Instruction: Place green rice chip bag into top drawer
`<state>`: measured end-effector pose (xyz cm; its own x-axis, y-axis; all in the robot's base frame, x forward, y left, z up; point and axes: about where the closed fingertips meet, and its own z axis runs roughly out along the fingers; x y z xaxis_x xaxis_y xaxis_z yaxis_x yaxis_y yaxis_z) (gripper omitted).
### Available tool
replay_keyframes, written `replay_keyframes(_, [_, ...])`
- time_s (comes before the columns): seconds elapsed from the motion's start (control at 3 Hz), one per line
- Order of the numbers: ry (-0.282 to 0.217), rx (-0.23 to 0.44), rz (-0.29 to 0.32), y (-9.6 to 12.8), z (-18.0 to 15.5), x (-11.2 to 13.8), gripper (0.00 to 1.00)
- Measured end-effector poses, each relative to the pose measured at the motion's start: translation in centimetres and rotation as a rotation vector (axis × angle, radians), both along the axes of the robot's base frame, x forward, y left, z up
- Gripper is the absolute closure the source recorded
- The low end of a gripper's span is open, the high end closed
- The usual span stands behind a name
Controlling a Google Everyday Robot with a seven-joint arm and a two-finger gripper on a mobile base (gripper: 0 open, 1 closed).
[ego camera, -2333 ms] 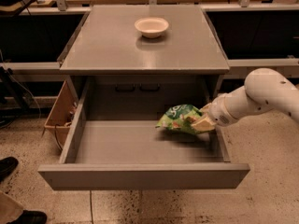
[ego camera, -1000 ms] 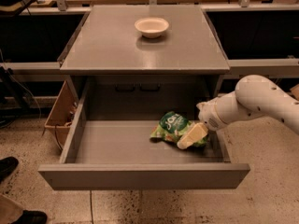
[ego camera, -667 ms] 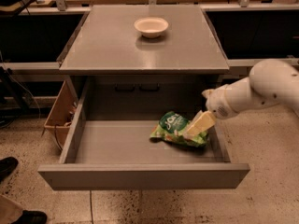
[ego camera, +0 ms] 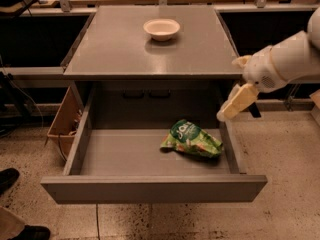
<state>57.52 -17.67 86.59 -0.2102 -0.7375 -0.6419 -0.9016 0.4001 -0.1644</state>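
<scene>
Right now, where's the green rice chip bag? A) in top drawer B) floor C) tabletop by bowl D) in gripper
A: the green rice chip bag lies in the open top drawer, right side; the gripper is above the drawer's right wall, clear of the bag.

— Where's the gripper [ego camera: 235,101]?

— Outside the tabletop's [ego camera: 115,49] right edge, over the back right corner of the open top drawer [ego camera: 150,188].

— What blocks a straight drop?

— The drawer's right wall [ego camera: 232,144] sits just below the jaws. Below them and inward lies the green rice chip bag [ego camera: 191,138], near that wall.

— Any open floor?

— From the bag across to the wall farthest from the jaws, the drawer bottom is bare.

— And the back?

— The tabletop overhangs it. A white bowl [ego camera: 161,28] stands well apart from the jaws, near the tabletop's rear.
</scene>
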Motion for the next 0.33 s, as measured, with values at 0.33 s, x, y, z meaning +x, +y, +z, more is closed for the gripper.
replay_keyframes(0.33, [-0.023,-0.009,0.015,-0.25,2.56,0.10,0.00])
